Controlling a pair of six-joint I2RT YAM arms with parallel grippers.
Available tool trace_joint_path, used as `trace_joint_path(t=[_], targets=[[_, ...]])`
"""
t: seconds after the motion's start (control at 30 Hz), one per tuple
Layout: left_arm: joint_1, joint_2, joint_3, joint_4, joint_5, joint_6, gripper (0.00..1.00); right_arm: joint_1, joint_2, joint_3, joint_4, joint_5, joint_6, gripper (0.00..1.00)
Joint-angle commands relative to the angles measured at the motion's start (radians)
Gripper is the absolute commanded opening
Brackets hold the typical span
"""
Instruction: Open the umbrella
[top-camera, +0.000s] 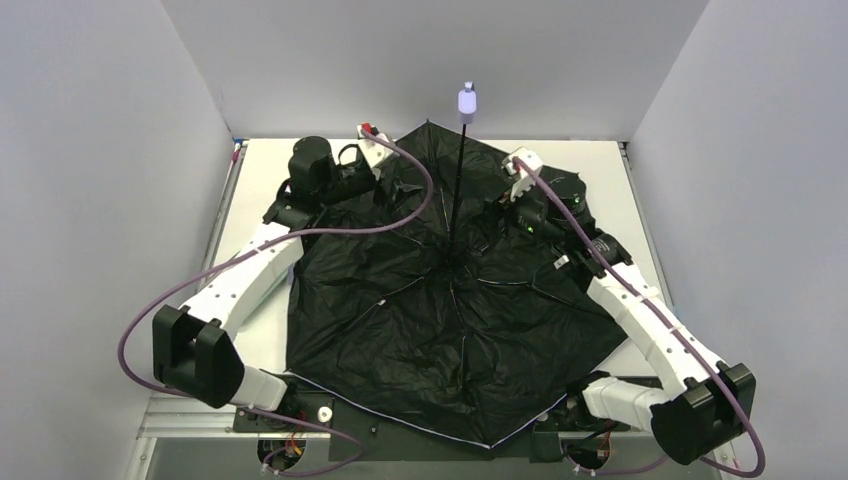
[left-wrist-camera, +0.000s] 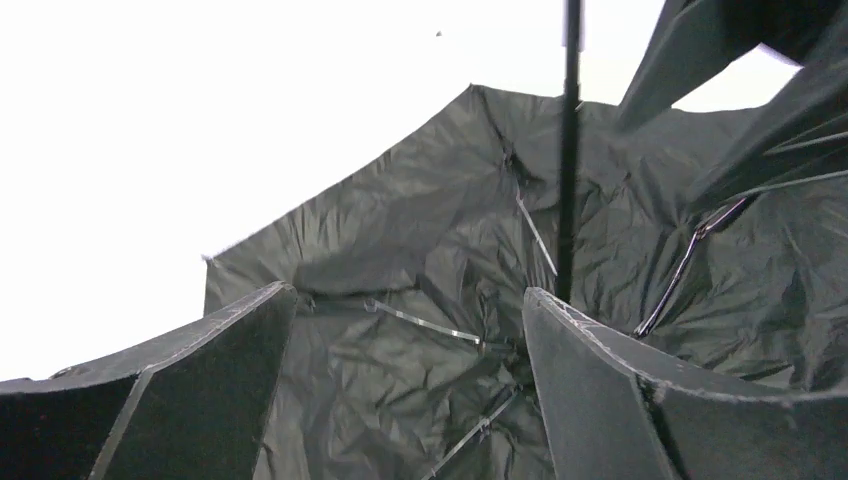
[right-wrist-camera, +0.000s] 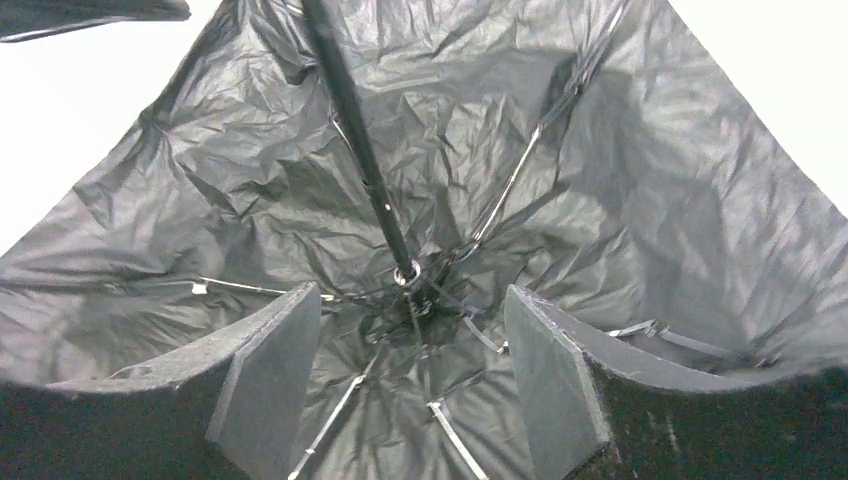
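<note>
The umbrella (top-camera: 430, 340) lies spread open on the table, black lining up. Its thin black shaft (top-camera: 458, 190) stands upward and ends in the small lavender handle (top-camera: 467, 102). My left gripper (top-camera: 392, 172) is open and empty over the canopy's far left edge. In the left wrist view (left-wrist-camera: 408, 295) its fingers frame lining and ribs, with the shaft (left-wrist-camera: 568, 180) to the right. My right gripper (top-camera: 503, 203) is open and empty just right of the shaft. In the right wrist view (right-wrist-camera: 410, 292) its fingers straddle the hub (right-wrist-camera: 406, 273) without touching the shaft (right-wrist-camera: 355, 140).
The canopy covers most of the white table (top-camera: 260, 170) and overhangs its near edge. Grey walls (top-camera: 100, 150) enclose the left, back and right. Purple cables (top-camera: 200, 280) loop from both arms, one across the canopy's far left part.
</note>
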Motion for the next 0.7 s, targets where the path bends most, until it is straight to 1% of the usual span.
trace_joint_path(t=[0.0, 0.03, 0.07, 0.1, 0.17, 0.23, 0.3, 0.33, 0.37, 0.4, 0.43, 0.47, 0.5, 0.53, 0.57, 0.6, 0.67], targets=[[-0.070, -0.050, 0.059, -0.050, -0.006, 0.104, 0.83, -0.044, -0.035, -0.060, 0.027, 0.069, 0.333, 0.63], [-0.084, -0.049, 0.061, -0.054, -0.034, 0.132, 0.83, -0.064, -0.044, -0.090, 0.030, 0.062, 0.393, 0.64], [-0.113, -0.050, 0.065, -0.062, -0.037, 0.158, 0.83, -0.072, -0.048, -0.103, 0.034, 0.057, 0.415, 0.64], [-0.127, -0.059, 0.067, -0.090, -0.026, 0.249, 0.85, -0.086, -0.048, -0.124, 0.038, 0.040, 0.450, 0.65], [-0.188, -0.075, 0.070, -0.151, -0.038, 0.387, 0.88, -0.098, -0.050, -0.151, 0.044, 0.032, 0.478, 0.65], [-0.215, -0.073, 0.089, -0.172, -0.076, 0.429, 0.89, -0.110, -0.049, -0.188, 0.074, 0.028, 0.540, 0.66], [-0.220, -0.064, 0.117, -0.142, -0.112, 0.347, 0.88, -0.117, -0.045, -0.219, 0.141, 0.002, 0.579, 0.66], [-0.219, -0.062, 0.126, -0.131, -0.140, 0.251, 0.87, -0.106, -0.054, -0.228, 0.163, 0.002, 0.558, 0.67], [-0.218, -0.059, 0.128, -0.073, -0.153, 0.204, 0.87, -0.092, -0.060, -0.229, 0.194, 0.025, 0.527, 0.68], [-0.217, -0.058, 0.129, -0.048, -0.170, 0.110, 0.87, -0.061, -0.071, -0.228, 0.200, 0.043, 0.447, 0.69], [-0.216, -0.057, 0.127, 0.005, -0.176, 0.068, 0.88, -0.045, -0.075, -0.229, 0.224, 0.076, 0.407, 0.70], [-0.217, -0.057, 0.123, 0.035, -0.187, -0.028, 0.88, -0.018, -0.081, -0.241, 0.243, 0.089, 0.331, 0.70], [-0.217, -0.053, 0.115, 0.101, -0.193, -0.072, 0.88, -0.006, -0.081, -0.250, 0.290, 0.107, 0.298, 0.70], [-0.217, -0.050, 0.112, 0.157, -0.209, -0.161, 0.88, 0.017, -0.077, -0.273, 0.317, 0.110, 0.234, 0.71], [-0.218, -0.041, 0.111, 0.179, -0.214, -0.202, 0.88, 0.027, -0.072, -0.283, 0.370, 0.119, 0.205, 0.71], [-0.217, -0.028, 0.114, 0.213, -0.227, -0.282, 0.88, 0.049, -0.057, -0.301, 0.394, 0.128, 0.156, 0.71], [-0.217, -0.005, 0.127, 0.247, -0.254, -0.371, 0.88, 0.070, -0.028, -0.322, 0.491, 0.162, 0.120, 0.71]])
